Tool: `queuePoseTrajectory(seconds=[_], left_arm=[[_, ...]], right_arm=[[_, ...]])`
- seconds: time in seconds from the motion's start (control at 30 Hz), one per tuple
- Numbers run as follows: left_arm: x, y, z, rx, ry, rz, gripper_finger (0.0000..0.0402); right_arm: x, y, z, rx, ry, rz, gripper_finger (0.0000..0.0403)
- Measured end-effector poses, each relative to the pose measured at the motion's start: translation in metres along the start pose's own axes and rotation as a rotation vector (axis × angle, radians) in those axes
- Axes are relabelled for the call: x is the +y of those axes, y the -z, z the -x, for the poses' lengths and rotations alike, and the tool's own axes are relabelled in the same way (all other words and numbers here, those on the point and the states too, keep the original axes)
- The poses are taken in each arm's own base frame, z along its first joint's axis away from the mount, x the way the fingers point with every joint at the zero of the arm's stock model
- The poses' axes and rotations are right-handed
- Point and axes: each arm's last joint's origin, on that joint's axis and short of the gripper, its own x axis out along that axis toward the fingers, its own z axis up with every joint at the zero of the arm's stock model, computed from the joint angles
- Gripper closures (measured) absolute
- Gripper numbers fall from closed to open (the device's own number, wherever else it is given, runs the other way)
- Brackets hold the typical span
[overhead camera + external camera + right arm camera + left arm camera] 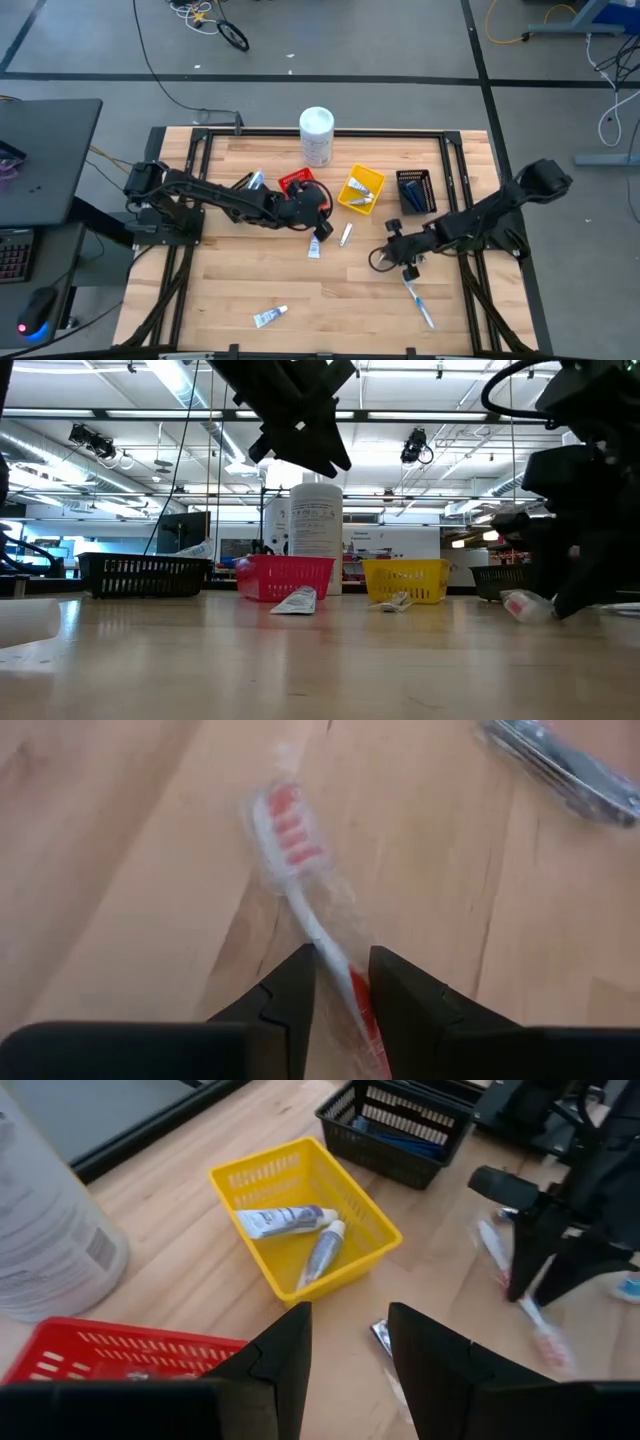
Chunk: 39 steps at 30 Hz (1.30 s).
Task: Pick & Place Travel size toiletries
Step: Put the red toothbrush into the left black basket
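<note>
A red-and-white toothbrush [296, 860] in a clear wrapper lies flat on the wooden table at the near right [419, 300]. My right gripper [342, 962] is open just above it [405, 266], tipped down, one finger on either side of the handle. I cannot tell whether the fingers touch it. My left gripper [350, 1316] hangs open and empty above the table's middle [322, 227], beside the red bin [296, 182]. A white-blue tube [314, 247] and a silvery nail clipper [346, 234] lie below it. Another tube [269, 317] lies near the front edge.
A yellow bin [300, 1158] holds two tubes [285, 1220]. A black bin [415, 190] stands to its right, and a tall white canister [316, 135] at the far middle. Bare wood stretches across the near left of the table [200, 290].
</note>
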Motion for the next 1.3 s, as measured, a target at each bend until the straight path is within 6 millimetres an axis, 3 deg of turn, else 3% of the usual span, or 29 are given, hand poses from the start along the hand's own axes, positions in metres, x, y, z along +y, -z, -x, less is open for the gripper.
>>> queuePoseTrajectory(seconds=[0.3, 0.53, 0.77, 0.87, 1.0, 1.13, 1.3], left_arm=[[-0.007, 0.004, 0.004, 0.006, 0.027, -0.012, 0.026], [-0.017, 0.01, 0.012, 0.01, 0.058, -0.035, 0.026], [-0.023, 0.013, 0.016, 0.011, 0.075, -0.049, 0.026], [-0.022, 0.013, 0.017, -0.003, 0.051, -0.042, 0.026], [-0.022, 0.014, 0.016, -0.022, 0.014, -0.006, 0.026], [-0.022, 0.013, 0.016, -0.041, -0.002, 0.0, 0.026], [-0.02, 0.011, 0.015, -0.054, -0.024, 0.005, 0.026]], right_arm=[[0.001, -0.006, -0.019, -0.064, 0.008, -0.045, 0.0326], [-0.004, -0.026, -0.016, -0.285, 0.049, -0.063, 0.0376], [-0.031, -0.061, 0.004, -0.583, 0.479, -0.065, 0.0379], [-0.046, -0.064, 0.009, -0.598, 0.635, -0.036, 0.038], [-0.07, -0.07, 0.017, -0.649, 0.749, -0.136, 0.0381], [-0.085, -0.068, 0.02, -0.759, 0.697, -0.273, 0.038], [-0.092, -0.068, 0.021, -0.839, 0.54, -0.277, 0.038]])
